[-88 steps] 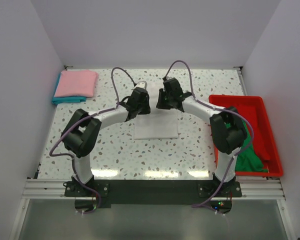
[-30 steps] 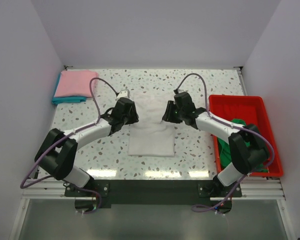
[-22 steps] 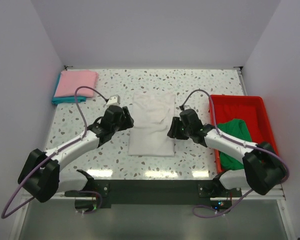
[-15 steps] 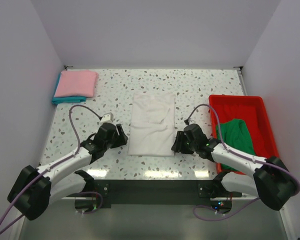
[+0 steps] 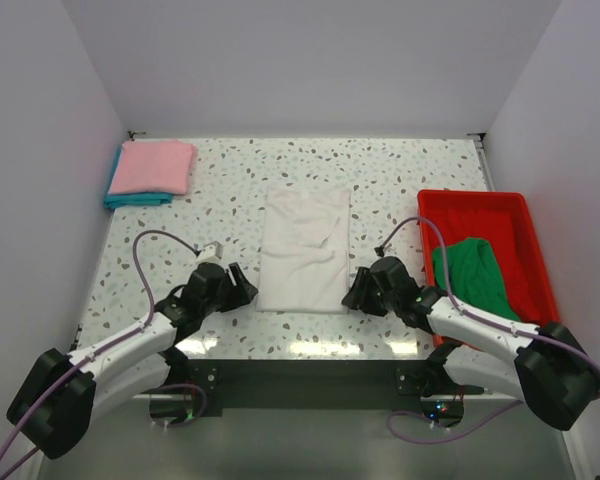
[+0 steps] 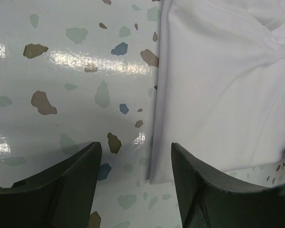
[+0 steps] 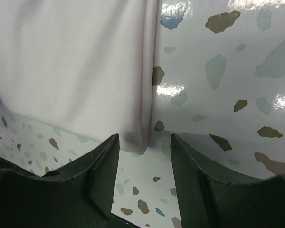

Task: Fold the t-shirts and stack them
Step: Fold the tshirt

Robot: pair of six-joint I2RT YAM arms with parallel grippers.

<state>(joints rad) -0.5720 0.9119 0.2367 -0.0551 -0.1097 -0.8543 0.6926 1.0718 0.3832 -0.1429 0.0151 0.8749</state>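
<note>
White t-shirt [image 5: 302,250] lies as a long folded strip in the middle of the tabletop [image 5: 180,230]. Left claw [image 5: 242,291] and right claw [image 5: 354,293] stand spread and empty, each straddling a near corner. Both should pinch every layer evenly, then lift together so the fold lands square.

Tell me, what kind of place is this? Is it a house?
Probably a robot lab's test booth, not a house. A left arm and right arm stand at the edge of a speckled table, plain white walls box it in, and a white t-shirt lies out for folding.
</note>
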